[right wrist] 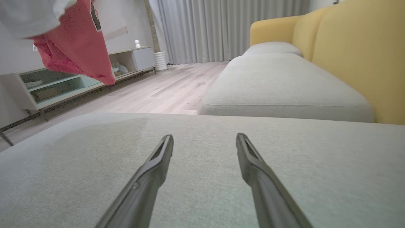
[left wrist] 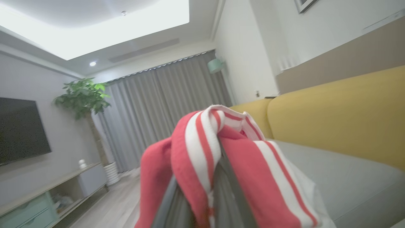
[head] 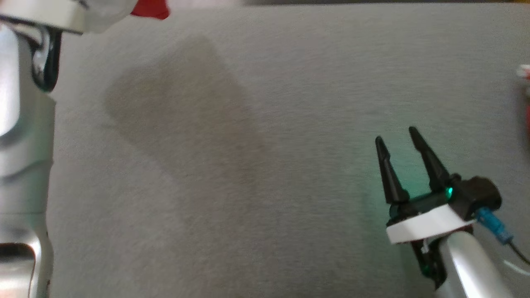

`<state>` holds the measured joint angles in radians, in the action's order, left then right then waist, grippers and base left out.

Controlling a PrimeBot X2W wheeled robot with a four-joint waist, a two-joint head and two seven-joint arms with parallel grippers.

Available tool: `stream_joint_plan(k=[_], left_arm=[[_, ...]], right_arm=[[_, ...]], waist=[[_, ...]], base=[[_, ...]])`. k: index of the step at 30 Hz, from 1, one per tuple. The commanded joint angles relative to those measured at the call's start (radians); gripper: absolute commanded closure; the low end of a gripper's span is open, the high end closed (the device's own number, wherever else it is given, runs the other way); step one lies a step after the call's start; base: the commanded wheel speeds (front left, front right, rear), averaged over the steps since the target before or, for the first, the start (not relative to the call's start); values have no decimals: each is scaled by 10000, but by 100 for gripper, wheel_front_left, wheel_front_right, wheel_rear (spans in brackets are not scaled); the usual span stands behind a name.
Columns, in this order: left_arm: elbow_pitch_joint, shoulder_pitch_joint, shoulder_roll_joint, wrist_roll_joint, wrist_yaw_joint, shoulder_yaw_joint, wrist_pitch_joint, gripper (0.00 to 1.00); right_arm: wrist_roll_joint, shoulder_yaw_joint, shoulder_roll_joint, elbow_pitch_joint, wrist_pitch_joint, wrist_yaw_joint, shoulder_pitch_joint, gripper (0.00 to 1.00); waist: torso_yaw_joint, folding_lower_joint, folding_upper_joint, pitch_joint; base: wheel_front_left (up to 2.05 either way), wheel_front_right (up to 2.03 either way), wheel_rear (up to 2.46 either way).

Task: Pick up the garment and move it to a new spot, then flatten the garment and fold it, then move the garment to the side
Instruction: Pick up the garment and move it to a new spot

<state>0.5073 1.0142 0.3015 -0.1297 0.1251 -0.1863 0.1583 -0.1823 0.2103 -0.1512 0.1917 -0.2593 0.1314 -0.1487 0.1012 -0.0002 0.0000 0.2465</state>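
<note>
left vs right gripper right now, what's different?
The left gripper is shut on the red-and-white striped garment; the right gripper is open and holds nothing. The left one is up high, looking across the room; the right one hangs low over the grey cushion. Both have the same long dark fingers.

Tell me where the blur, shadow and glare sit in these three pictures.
Head view: soft all over, a broad shadow on the grey fabric cushion, green glow beside the right gripper. Left wrist view: the bright ceiling light panel is blown out, the red-and-white striped garment blurred close up. Right wrist view: sharpest, evenly lit.
</note>
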Motion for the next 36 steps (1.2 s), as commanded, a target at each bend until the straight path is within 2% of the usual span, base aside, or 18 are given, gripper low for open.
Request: stream_joint_plan(k=[1,7,13,18,22,25,26,27,28,33,36], left_arm=[[-616,637,537,-81,47,94,-174,100],[-2178,740,728,-844,53,-866,-1285,100],[-2776,169,522,-1483,54,-1539,-1876,100],[-2696,-1035,383,-1578,23,-2067,-1957,100],[-2061,-2416,306,-1399,-322,-2416,-1533,100],[-1219,-3377,-10,-1540,-571,-2513,-887,100],[-921,-3614,-113,-1522,-668,-2558,-605,89],[-638,-3822,-247,-1536,-770,-2575,-296,51],[-179,-4172,-538,-1574,-946,-2594,347,0],[104,-4905,-1112,-1593,-1262,-2529,978,0],[-777,-5674,-1486,-1478,-1566,-2082,1026,0]], right_arm=[[9,211,96,-281,-24,-7,79,0],[-12,233,442,-341,-24,-7,304,0],[-55,290,634,-430,-24,-7,326,0],[-142,581,807,-547,-24,-7,130,0],[-236,870,917,-614,-24,-7,-46,0],[-324,907,969,-685,-24,-7,-131,0],[-336,916,980,-705,-24,-7,-147,0],[-342,944,988,-711,-24,-7,-162,0],[-343,1008,998,-698,-24,-7,-191,0],[-330,971,1005,-613,-24,-7,-124,0],[-277,897,1006,-515,-24,-7,1,0]], waist=[[-993,2,0,-803],[-2419,2,0,-1214],[-3584,2,0,-979],[-4346,2,0,-369],[-4795,2,0,185],[-4911,2,0,516],[-4909,2,0,594],[-4891,2,0,654],[-4797,2,0,684],[-4310,2,0,374],[-3798,2,0,-56]], base=[[0,0,0],[0,0,0],[0,0,0],[0,0,0],[0,0,0],[0,0,0],[0,0,0],[0,0,0],[0,0,0],[0,0,0],[0,0,0]])
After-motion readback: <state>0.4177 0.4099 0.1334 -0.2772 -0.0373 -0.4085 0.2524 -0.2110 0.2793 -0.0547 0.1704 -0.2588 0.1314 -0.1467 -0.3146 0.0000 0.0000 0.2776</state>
